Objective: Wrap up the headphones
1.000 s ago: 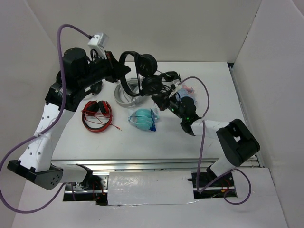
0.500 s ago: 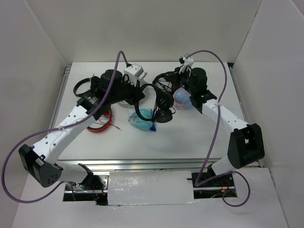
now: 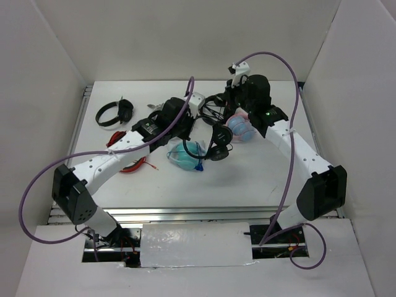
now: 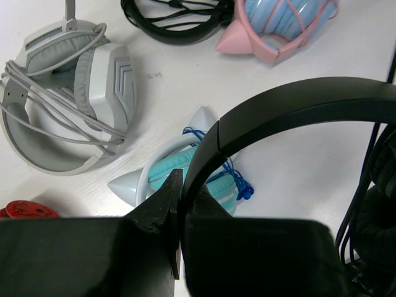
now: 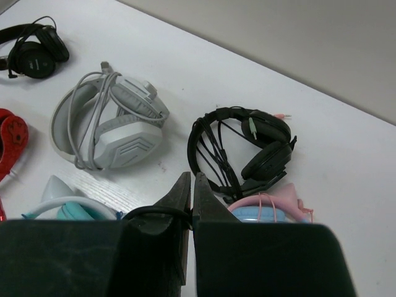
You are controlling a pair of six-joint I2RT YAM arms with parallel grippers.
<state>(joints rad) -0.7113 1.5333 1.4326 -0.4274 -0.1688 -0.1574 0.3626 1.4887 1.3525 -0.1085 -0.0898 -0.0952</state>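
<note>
Currently my left gripper (image 4: 180, 204) is clamped on the headband of the black padded on-ear headphones (image 4: 297, 105); my right gripper (image 5: 191, 185) pinches their thin black cable (image 5: 151, 213).

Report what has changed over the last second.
The left gripper, still shut on the headphones, carried them rightward and nearer, beside the teal headset. The right gripper, still shut, apparently on their cable, moved from the middle toward the far side. Everything else stayed put.
</note>
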